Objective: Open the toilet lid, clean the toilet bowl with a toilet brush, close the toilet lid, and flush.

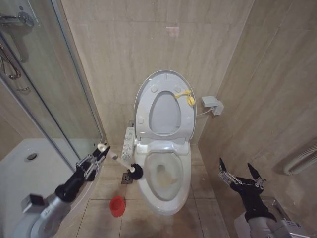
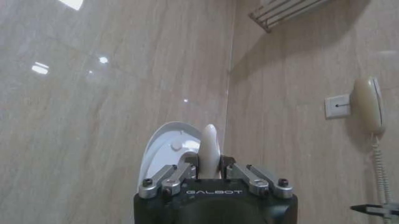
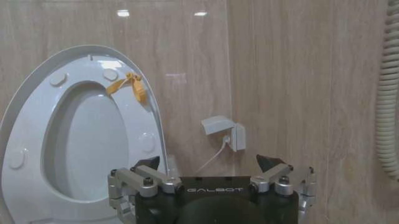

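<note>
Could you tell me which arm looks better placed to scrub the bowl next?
Probably the left. The left gripper is shut on the toilet brush, whose bristles sit at the toilet bowl rim, with the toilet lid raised. The right gripper hangs open off to the side.

The toilet bowl [image 1: 165, 174] lies open from above; the toilet brush [image 1: 126, 164] hangs beside its rim.

Bright overhead light, glare spots on glossy wall tiles [image 2: 74, 93].
</note>
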